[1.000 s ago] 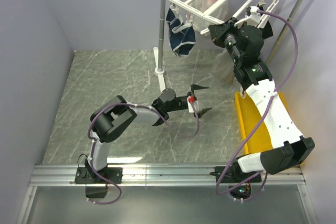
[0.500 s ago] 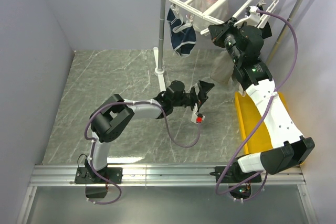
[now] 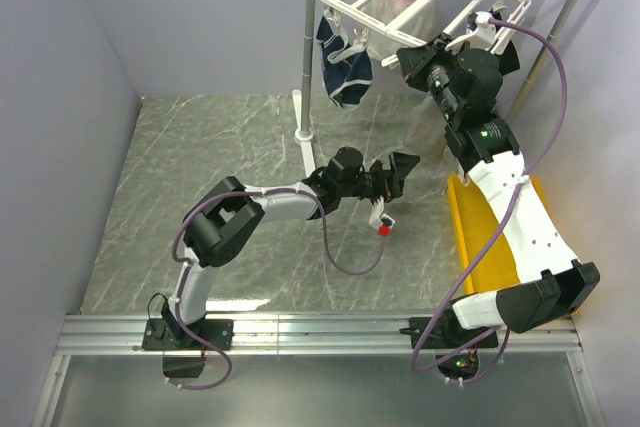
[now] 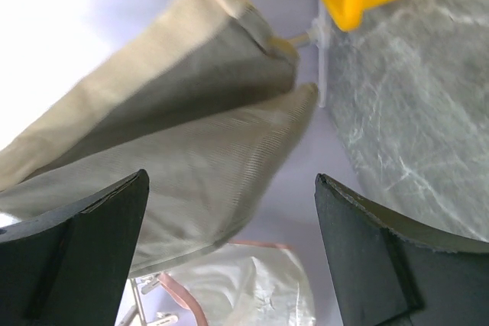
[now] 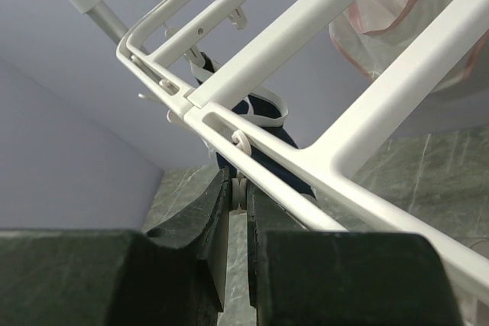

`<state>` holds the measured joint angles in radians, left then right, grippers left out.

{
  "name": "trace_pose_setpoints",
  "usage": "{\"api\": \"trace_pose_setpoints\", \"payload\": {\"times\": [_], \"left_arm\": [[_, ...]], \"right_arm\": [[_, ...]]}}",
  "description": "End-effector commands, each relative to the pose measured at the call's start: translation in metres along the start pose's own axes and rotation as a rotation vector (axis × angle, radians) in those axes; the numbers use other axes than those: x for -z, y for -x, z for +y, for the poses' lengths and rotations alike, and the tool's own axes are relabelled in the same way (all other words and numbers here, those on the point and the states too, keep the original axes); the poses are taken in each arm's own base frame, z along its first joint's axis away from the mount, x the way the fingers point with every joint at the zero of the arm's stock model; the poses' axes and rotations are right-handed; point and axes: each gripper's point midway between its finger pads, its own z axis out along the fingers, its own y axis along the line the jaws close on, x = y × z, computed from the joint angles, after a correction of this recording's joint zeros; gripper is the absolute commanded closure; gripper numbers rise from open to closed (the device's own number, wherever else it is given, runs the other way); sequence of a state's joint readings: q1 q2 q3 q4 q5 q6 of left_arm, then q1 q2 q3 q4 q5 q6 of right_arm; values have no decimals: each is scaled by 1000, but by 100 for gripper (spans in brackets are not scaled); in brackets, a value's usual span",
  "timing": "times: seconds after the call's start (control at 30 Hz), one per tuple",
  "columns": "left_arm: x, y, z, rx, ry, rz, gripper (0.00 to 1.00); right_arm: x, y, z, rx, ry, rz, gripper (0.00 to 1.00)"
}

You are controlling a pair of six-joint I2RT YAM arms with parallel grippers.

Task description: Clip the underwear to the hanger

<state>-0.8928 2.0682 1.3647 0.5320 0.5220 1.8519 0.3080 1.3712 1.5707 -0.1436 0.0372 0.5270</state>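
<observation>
- While I watch from the remote desk, the left gripper hangs above the marbled table, jaws spread wide and grasping nothing, aimed at the underwear.
- I see the right gripper clenched to a narrow slit on a white clip under the hanger.
- Taupe with a beige waistband, the underwear dangles below the hanger, just beside the right gripper; what holds it up I cannot tell.
- On the hanger hang navy briefs and a pale, pink-edged garment.
- A yellow bin lies beneath the right arm; its contents I cannot make out.
</observation>
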Motion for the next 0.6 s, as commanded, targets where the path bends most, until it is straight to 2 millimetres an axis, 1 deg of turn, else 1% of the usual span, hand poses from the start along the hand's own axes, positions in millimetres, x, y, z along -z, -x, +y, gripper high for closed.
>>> {"api": "trace_pose_setpoints", "payload": {"times": [0.0, 0.13, 0.2, 0.27, 0.3, 0.33, 0.4, 0.53, 0.57], "left_arm": [[-3, -14, 6, -127, 13, 15, 5], [-7, -16, 10, -185, 13, 6, 4], [-10, -19, 17, -207, 13, 3, 4], [-13, -19, 18, -245, 11, -7, 4], [-15, -19, 23, -261, 20, -11, 4], [-16, -18, 23, -280, 12, -19, 4], [-19, -7, 24, -318, 11, -47, 4], [-25, 8, 20, -354, -1, -75, 3], [-27, 12, 22, -364, 6, -78, 3]], "right_arm": [[5, 15, 21, -26, 54, -26, 100], [7, 16, 22, -49, 49, -22, 100], [7, 15, 22, -65, 44, -14, 100], [8, 12, 22, -75, 41, -7, 100], [9, 12, 23, -84, 41, -4, 100], [9, 11, 23, -89, 38, -3, 100], [9, 7, 22, -104, 32, 6, 100], [7, 5, 23, -128, 26, 14, 100], [7, 3, 23, -132, 26, 18, 100]]}}
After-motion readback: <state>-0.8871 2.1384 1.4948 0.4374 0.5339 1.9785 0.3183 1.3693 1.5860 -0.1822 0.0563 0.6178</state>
